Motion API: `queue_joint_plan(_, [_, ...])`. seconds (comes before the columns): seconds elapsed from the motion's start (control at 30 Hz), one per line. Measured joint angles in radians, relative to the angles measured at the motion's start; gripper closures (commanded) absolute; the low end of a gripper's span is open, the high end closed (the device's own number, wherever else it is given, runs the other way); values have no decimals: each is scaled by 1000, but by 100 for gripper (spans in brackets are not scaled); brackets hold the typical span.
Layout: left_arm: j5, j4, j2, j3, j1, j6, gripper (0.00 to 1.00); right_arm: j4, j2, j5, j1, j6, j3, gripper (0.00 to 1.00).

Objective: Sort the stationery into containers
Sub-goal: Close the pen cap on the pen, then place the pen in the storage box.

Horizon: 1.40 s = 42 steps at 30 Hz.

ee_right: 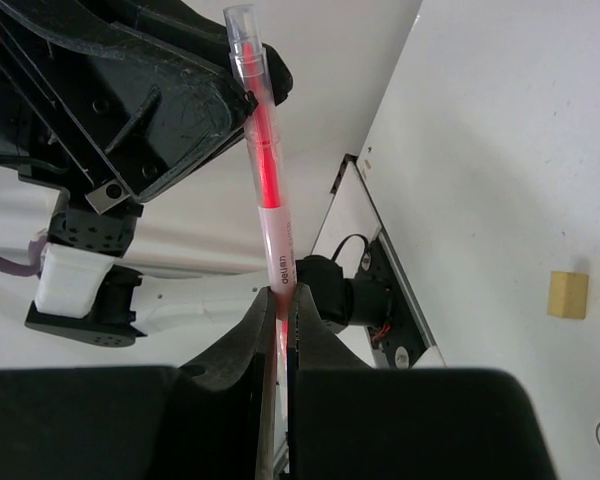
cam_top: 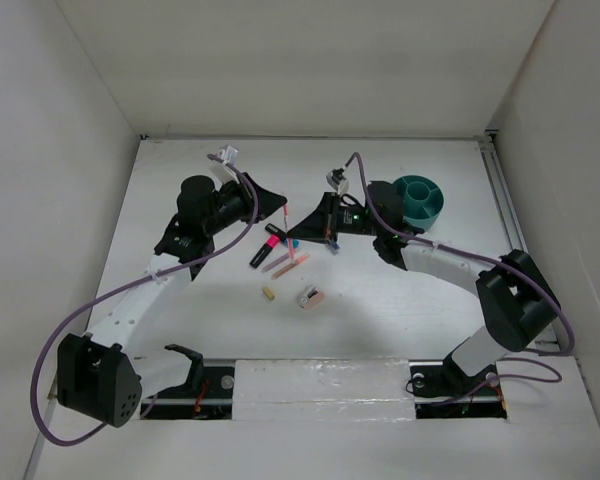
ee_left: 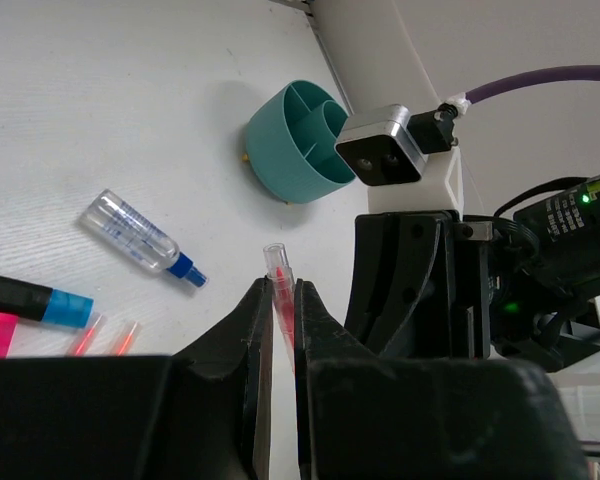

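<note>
Item: thin pink pen (ee_right: 265, 150), pinched midair by my left gripper (ee_left: 278, 320) and right gripper (ee_right: 280, 310) together, left of teal bowl (ee_left: 280, 160). Bowl seemingly unfilled; markers (cam_top: 261, 252), tube (ee_left: 140, 238), tan block (cam_top: 268, 294), oval piece (cam_top: 311, 298) outstanding, near-left.

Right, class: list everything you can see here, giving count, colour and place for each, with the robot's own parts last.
bowl: one, teal, divided inside, far right of the table
pink-capped marker: one, black, mid-table
blue-capped marker: one, black, beside the pink-capped one
tube: one, clear with blue cap, lying between the markers and the bowl
loose pens: two, thin pink, on the table by the markers
held pen: one, thin pink, held off the table
block: one, tan, nearer the arm bases than the markers
oval piece: one, silver-pink, right of the block
table: one, white
left gripper: shut on held pen
right gripper: shut on held pen
</note>
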Motion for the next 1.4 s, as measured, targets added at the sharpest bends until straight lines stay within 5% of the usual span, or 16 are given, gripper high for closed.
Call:
queue_joint_plan(0.17, [-10, -43, -9, 2, 0, 0, 98, -30, 0, 20, 22, -54, 2, 100])
queue_joint_plan(0.33, [-2, -106, -11, 14, -2, 9, 68, -39, 0, 68, 46, -90, 2, 100])
queue_joint_plan(0.57, [56, -186, -13, 21, -8, 6, 54, -13, 33, 122, 61, -117, 4, 100])
queue_joint_plan(0.6, [59, -196, -14, 24, -3, 5, 38, -8, 40, 126, 64, -120, 5, 100])
queue_joint_plan(0.7, [70, -216, -23, 43, 13, 0, 19, -8, 55, 139, 76, -135, 5, 100])
queue_joint_plan(0.73, [69, -223, -29, 53, 13, 0, 3, -10, 60, 144, 78, -142, 5, 100])
queue_joint_plan(1.07, [0, -285, -117, 127, 19, 18, 1, -5, 96, 182, 61, -223, 11, 100])
queue_joint_plan(1.4, [-364, -551, -73, 190, 40, 67, 1, 71, -1, 322, 15, -580, -55, 100])
